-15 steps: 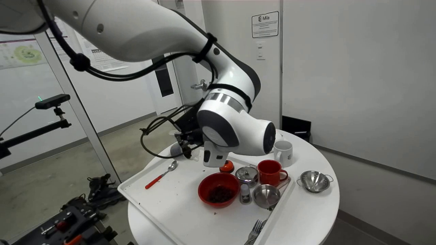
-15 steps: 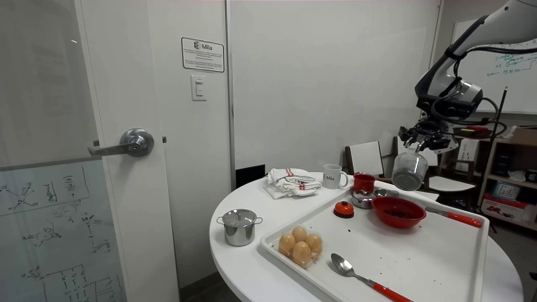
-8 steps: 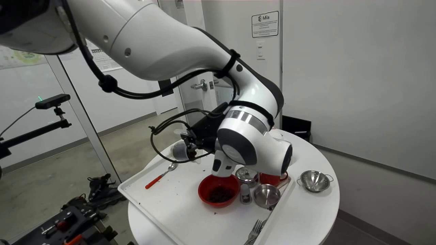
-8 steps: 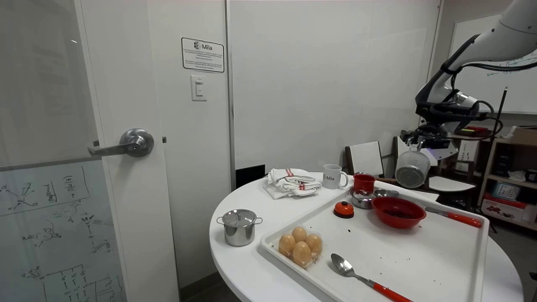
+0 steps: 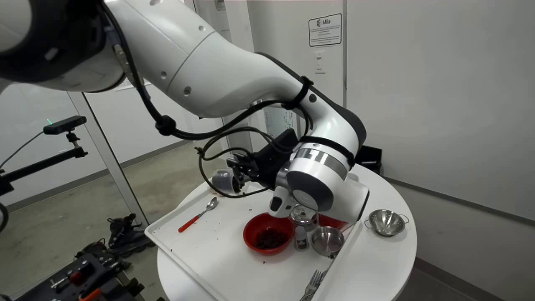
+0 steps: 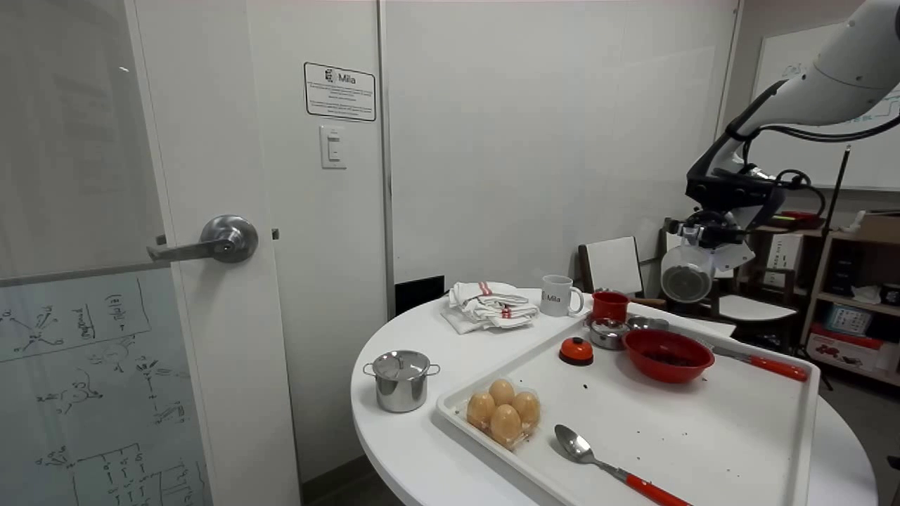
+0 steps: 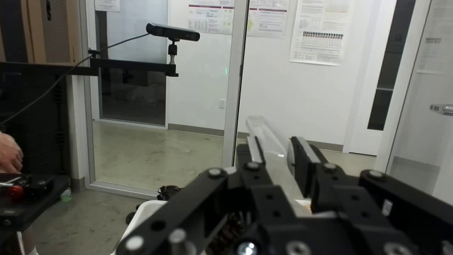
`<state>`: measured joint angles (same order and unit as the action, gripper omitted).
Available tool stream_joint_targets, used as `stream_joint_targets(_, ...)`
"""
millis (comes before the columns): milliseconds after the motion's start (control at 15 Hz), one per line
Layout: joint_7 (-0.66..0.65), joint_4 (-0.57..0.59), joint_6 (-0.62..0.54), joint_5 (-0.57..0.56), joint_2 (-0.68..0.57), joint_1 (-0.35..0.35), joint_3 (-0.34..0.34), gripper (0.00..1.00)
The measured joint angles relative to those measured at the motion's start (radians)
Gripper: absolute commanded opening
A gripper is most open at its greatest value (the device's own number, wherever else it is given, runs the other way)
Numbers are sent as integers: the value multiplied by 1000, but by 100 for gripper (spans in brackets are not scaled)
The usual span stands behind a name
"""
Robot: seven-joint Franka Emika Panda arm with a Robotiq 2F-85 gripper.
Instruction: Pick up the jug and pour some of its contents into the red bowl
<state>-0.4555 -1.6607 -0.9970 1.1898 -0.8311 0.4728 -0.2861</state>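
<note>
My gripper [image 5: 241,169] is shut on the handle of the greyish see-through jug [image 5: 223,180]. The jug's handle [image 7: 274,164] runs between the fingers [image 7: 277,152] in the wrist view. The jug [image 6: 687,270] is held in the air, tipped well over, with its round base facing the camera in an exterior view. Dark bits show at its mouth end. The wide red bowl [image 5: 250,234] stands on the white tray with dark bits inside; it also shows in an exterior view [image 6: 668,369]. The jug is apart from the bowl, above and to one side of it.
The white tray [image 6: 745,422] holds a red-handled spoon [image 6: 619,471], eggs [image 6: 504,418], an orange-topped timer-like thing [image 6: 576,350], a steel pot [image 5: 303,217], a shaker [image 5: 301,239], a steel bowl [image 5: 327,241] and forks [image 5: 312,286]. A red mug [image 6: 609,306] stands behind the bowl.
The arm has swung lower and to the right in an exterior view. The jug has tipped further, its base turning toward the camera, and has risen slightly. The red bowl has not moved.
</note>
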Motion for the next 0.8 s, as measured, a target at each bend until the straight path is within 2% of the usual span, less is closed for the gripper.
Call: stream_joint_targets(800,-71,144,160,66,-114,43,0,10)
